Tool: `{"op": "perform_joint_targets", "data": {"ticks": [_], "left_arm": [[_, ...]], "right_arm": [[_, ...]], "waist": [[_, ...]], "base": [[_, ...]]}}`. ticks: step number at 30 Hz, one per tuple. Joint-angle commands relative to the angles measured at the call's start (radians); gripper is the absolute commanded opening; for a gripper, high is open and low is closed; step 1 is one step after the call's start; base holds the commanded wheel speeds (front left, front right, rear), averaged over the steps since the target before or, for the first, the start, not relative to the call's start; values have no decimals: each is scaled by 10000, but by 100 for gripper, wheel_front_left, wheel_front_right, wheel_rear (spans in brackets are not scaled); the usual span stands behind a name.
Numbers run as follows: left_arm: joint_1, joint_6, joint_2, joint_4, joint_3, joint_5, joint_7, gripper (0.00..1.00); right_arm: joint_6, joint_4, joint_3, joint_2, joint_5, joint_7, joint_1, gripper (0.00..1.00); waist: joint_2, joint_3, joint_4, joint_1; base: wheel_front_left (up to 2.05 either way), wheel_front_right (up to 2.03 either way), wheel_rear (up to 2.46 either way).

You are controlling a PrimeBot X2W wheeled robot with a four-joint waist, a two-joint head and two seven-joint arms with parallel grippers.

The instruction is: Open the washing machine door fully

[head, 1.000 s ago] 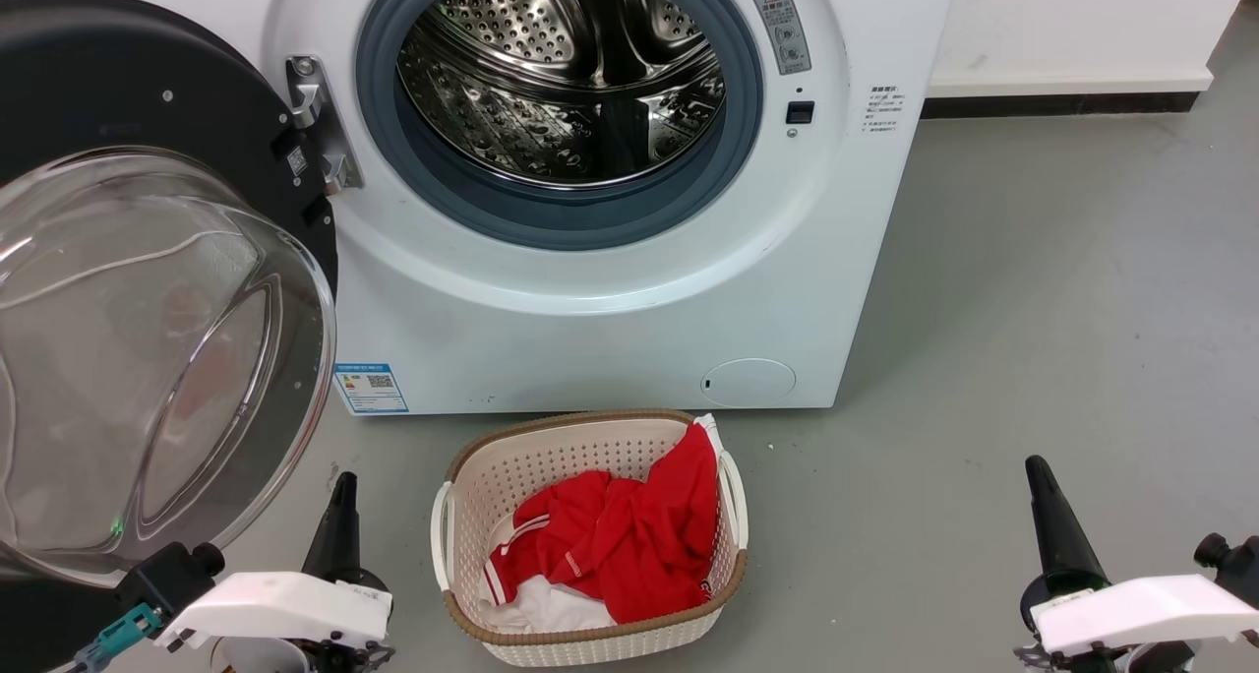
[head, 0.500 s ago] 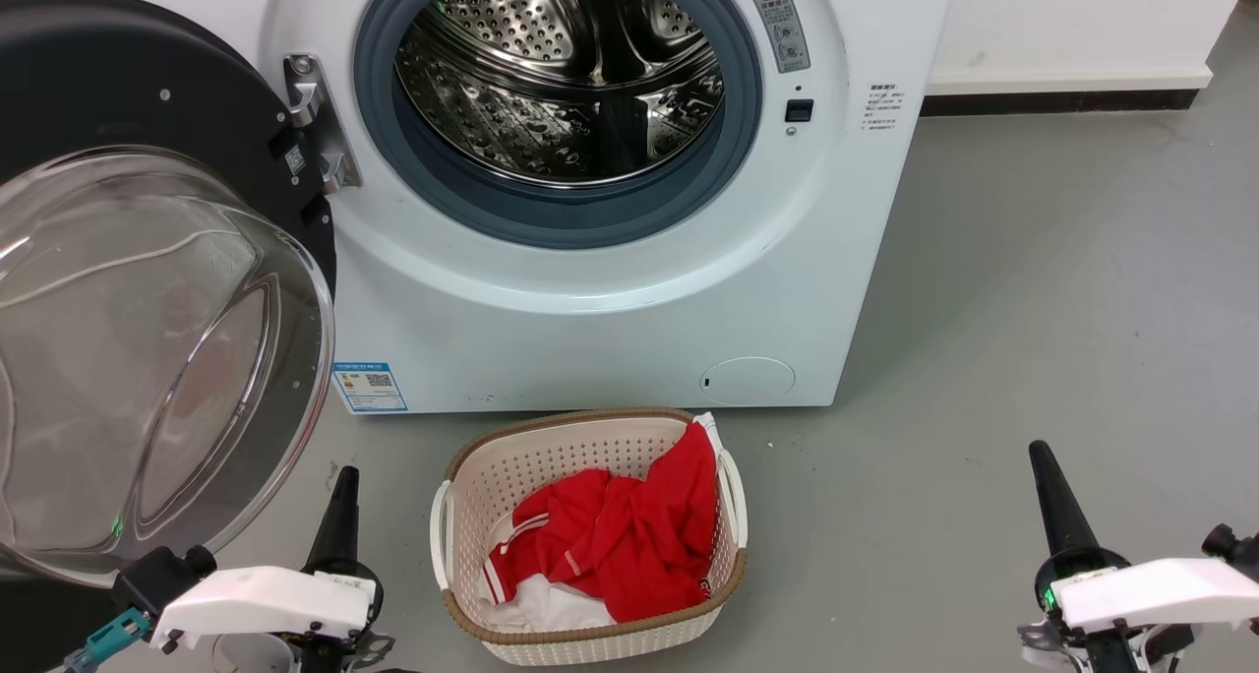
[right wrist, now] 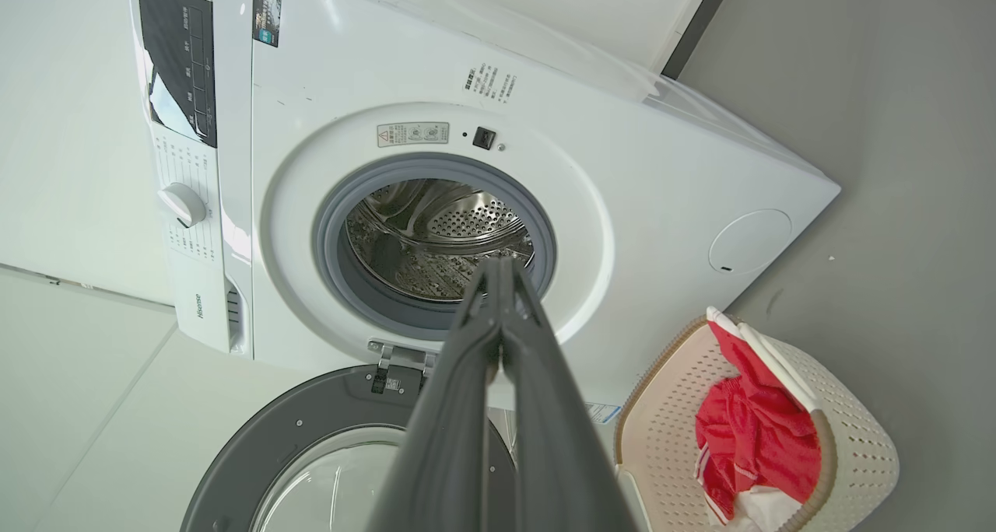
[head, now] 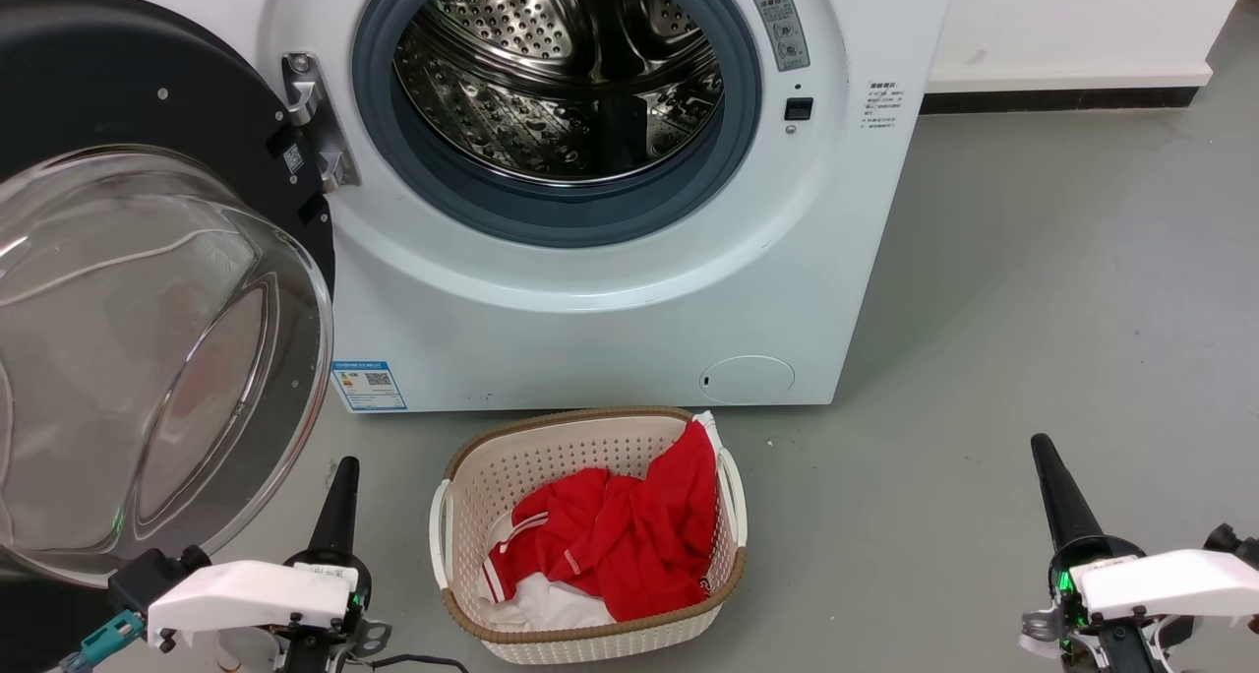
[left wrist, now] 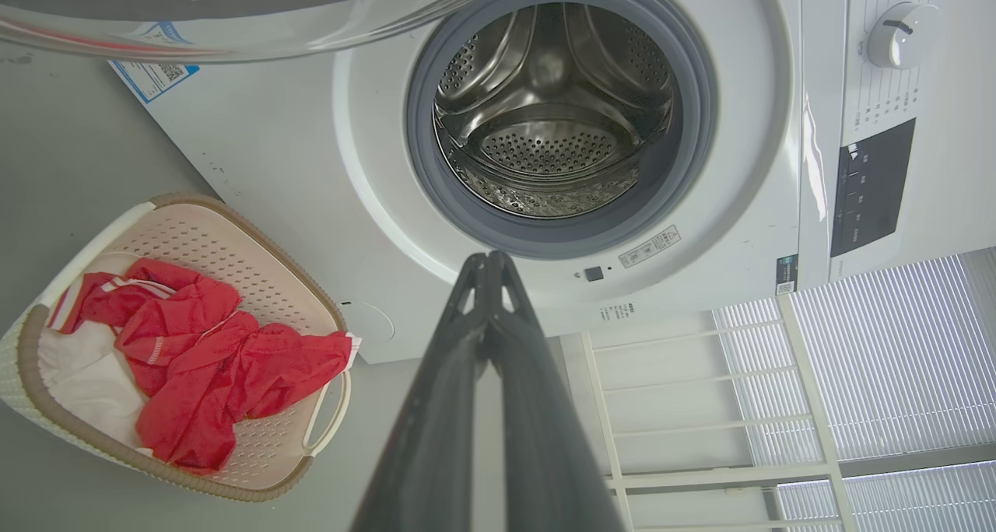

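Note:
The white washing machine [head: 610, 329] faces me with its steel drum [head: 561, 73] exposed. Its door [head: 148, 289], a black disc with a bulging clear glass bowl, stands swung wide to the left on its hinge [head: 315, 122]. In the right wrist view the door [right wrist: 311, 454] lies below the machine [right wrist: 654, 166]. In the left wrist view the door's rim [left wrist: 233, 19] crosses the top. My left gripper [head: 344, 468] is shut, low beside the glass bowl, holding nothing; its tips [left wrist: 489, 258] meet. My right gripper [head: 1039, 445] is shut and empty at the lower right, tips [right wrist: 499, 263] together.
A beige perforated basket [head: 472, 486] with red and white clothes stands on the grey floor just before the machine, between my grippers. A white wall with a dark baseboard [head: 1062, 102] runs behind on the right. Open floor lies to the right.
Both arms have shifted slightly away from the bottom edge; the right gripper's tip has risen a little. The door and basket have stayed put.

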Motion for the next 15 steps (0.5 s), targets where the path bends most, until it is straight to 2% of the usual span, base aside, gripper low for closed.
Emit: {"op": "perform_joint_targets", "data": {"ticks": [1,15], "left_arm": [[-224,-56,-15,-31,56,-167,49,0],[-303,-228,-108,59,253,-1360,357,0]], "right_arm": [[2,-29,-33,-51,173,22,-201,0],[1,168,-157,-26,1416,318,-392,0]], "waist": [[0,1,0,0],[0,25,-10,0]], "base": [[0,0,0],[0,0,0]]}}
